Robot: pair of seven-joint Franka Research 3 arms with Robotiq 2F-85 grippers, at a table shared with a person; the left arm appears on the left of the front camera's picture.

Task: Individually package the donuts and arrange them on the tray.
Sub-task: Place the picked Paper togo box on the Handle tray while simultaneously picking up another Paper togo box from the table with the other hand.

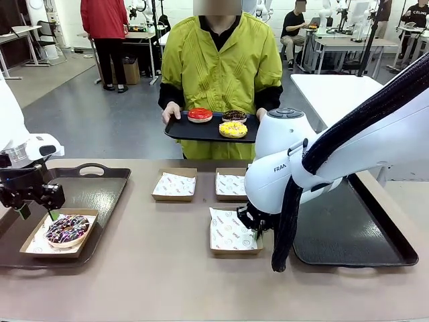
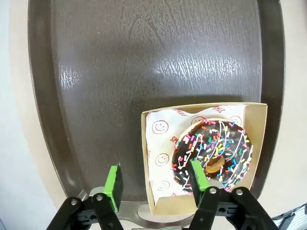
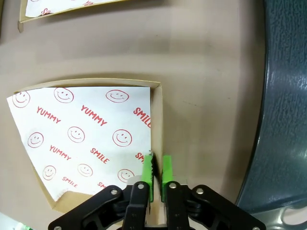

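The left gripper (image 1: 35, 201) hung over the left tray (image 1: 100, 191), at about 8 o'clock on the table (image 1: 154, 275). Its jaws were wide and held nothing. In its wrist view one green pad (image 2: 114, 184) stood over bare tray and the other over the edge of the sprinkled chocolate donut (image 2: 213, 153), so one side wall of the donut's box (image 2: 148, 191) lay between them. I could not tell if a pad touched anything. This box sat at the near end of the tray, close to its rim, and the tray's far half was free.

The right gripper (image 1: 255, 225) was at the near box (image 1: 228, 235), a little toward 4 o'clock from the table's middle. Its jaws were narrow and pinched on the box's 3 o'clock wall. A strip of bare table lay between this wall and the right tray (image 1: 348, 241). Two far boxes (image 1: 174, 184) (image 1: 230, 184) lay toward 12 o'clock, apart from each other and from the near box.

Beyond the 12 o'clock edge a person (image 1: 221, 67) held a black tray (image 1: 181, 131) with the red donut (image 1: 200, 115), the dark chocolate donut (image 1: 234, 115) and the yellow donut (image 1: 232, 129).
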